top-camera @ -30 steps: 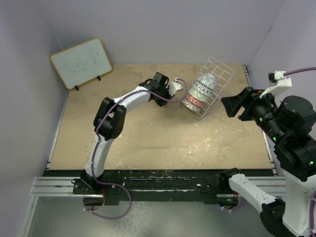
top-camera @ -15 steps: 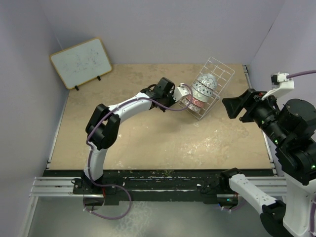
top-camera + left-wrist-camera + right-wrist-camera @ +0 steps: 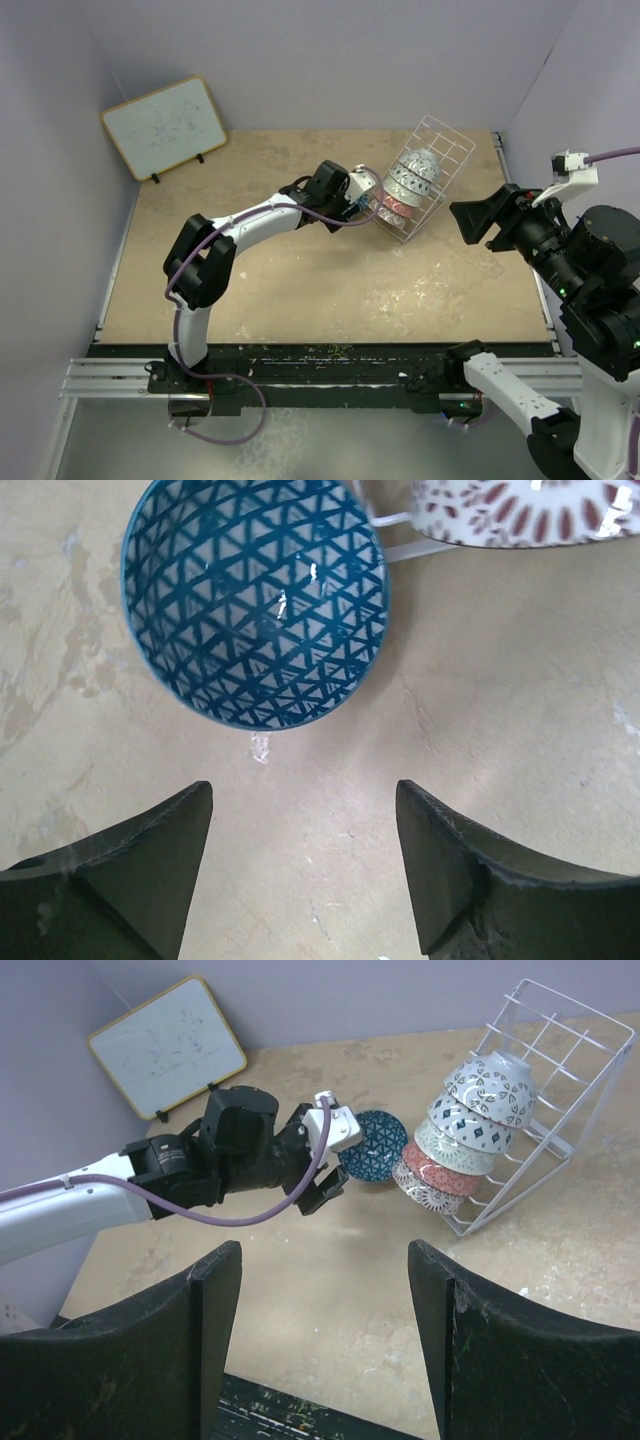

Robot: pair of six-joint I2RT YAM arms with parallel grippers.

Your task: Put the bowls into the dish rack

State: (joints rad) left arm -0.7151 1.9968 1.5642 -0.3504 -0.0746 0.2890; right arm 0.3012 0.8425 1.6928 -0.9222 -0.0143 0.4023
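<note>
The left pincer (image 3: 300, 790) is open and empty, near the blue bowl (image 3: 255, 605). The right pincer (image 3: 322, 1250) is open too.

The counter (image 3: 300, 290) is a beige slab, mottled with pale stains and scuffs, and 3 things rest on it. A framed whiteboard (image 3: 165, 127) stands on small feet in the far left corner, leaning back. The white wire dish rack (image 3: 447, 150) sits at the far right, turned at an angle to the counter's edges. A blue bowl (image 3: 372, 1145) with a triangle pattern inside is tipped on its edge on the bare surface, at the rack's low front wire.
</note>
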